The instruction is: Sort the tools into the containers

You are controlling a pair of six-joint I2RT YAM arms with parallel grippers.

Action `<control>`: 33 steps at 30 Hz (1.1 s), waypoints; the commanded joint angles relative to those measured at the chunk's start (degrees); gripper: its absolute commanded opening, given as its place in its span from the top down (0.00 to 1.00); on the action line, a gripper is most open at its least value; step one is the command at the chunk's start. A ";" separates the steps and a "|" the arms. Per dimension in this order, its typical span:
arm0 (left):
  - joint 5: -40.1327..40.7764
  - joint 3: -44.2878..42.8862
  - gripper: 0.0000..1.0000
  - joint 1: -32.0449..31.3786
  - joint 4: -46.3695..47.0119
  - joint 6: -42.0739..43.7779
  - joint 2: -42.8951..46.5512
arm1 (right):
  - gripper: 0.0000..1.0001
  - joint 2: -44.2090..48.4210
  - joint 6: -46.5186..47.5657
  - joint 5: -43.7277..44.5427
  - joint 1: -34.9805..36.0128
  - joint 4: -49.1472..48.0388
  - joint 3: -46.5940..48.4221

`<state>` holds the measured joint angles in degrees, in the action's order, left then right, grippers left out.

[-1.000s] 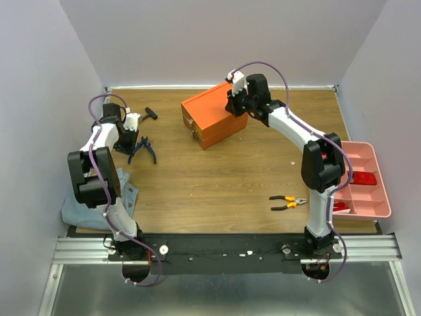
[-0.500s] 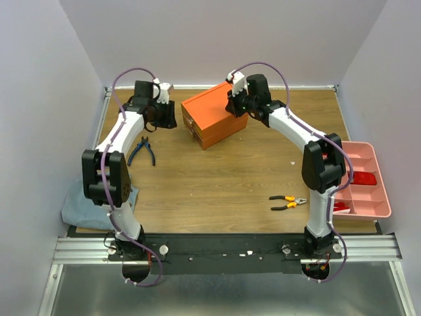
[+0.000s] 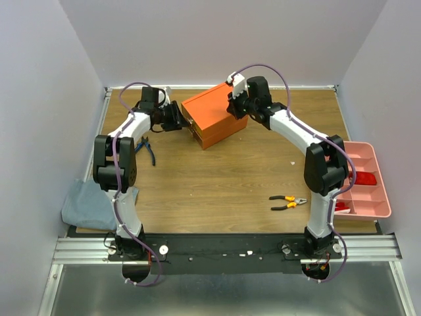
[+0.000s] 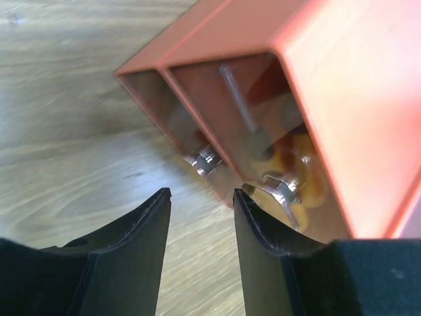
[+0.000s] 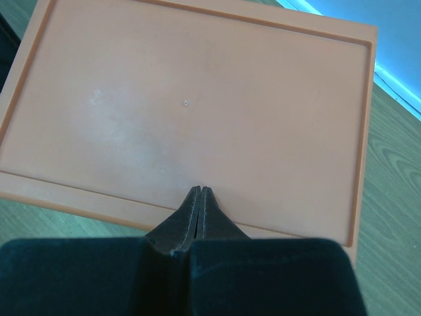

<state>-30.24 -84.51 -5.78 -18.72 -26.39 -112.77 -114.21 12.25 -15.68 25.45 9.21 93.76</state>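
From above, the orange drawer box is seen at the far middle. The left gripper is just before its drawer face and the right gripper is over its lid. Blue-handled pliers lie near the left arm, and orange-handled pliers near the pink tray.

In the left wrist view, the fingers are seen parted and empty before the clear drawers. A silver shaft, perhaps a T-wrench, is made out inside.

In the right wrist view, the fingers are seen pinched together on nothing, at the lid.
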 commanded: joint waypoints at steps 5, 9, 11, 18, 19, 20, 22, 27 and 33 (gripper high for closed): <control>-4.65 0.75 0.49 -0.99 5.10 -9.11 -5.09 | 1.00 -3.38 1.90 3.55 0.65 13.29 -3.05; -4.74 1.36 0.49 -0.99 5.62 -10.25 -6.23 | 0.99 -3.30 2.51 4.08 1.09 13.11 -3.31; -4.92 1.02 0.50 -0.99 6.41 -11.22 -6.84 | 0.99 -3.21 2.69 4.25 1.35 13.02 -3.49; 2.90 0.13 0.51 -0.90 -1.75 -8.78 -7.03 | 0.99 -3.21 2.78 4.96 1.53 13.02 -3.41; 3.60 0.74 0.50 -0.64 -3.59 -8.42 -6.42 | 0.99 -3.21 2.87 5.22 1.62 13.02 -3.40; 4.30 1.53 0.51 -0.37 -4.21 -8.15 -5.63 | 0.99 -3.30 2.87 5.22 1.62 13.02 -3.40; 4.84 4.43 0.51 0.42 -5.97 -7.36 -2.90 | 0.99 -3.21 2.95 5.40 1.62 13.02 -3.40; 6.24 12.15 0.51 4.02 -7.56 -3.94 4.82 | 0.99 -2.68 3.30 5.22 1.62 13.37 -3.49; 7.21 16.92 0.50 7.71 -7.82 2.20 11.77 | 0.99 -1.89 3.39 4.79 1.53 13.46 -4.28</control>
<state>-26.13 -69.34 0.03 -23.05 -30.85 -105.82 -113.86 15.05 -12.84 26.68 9.39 93.58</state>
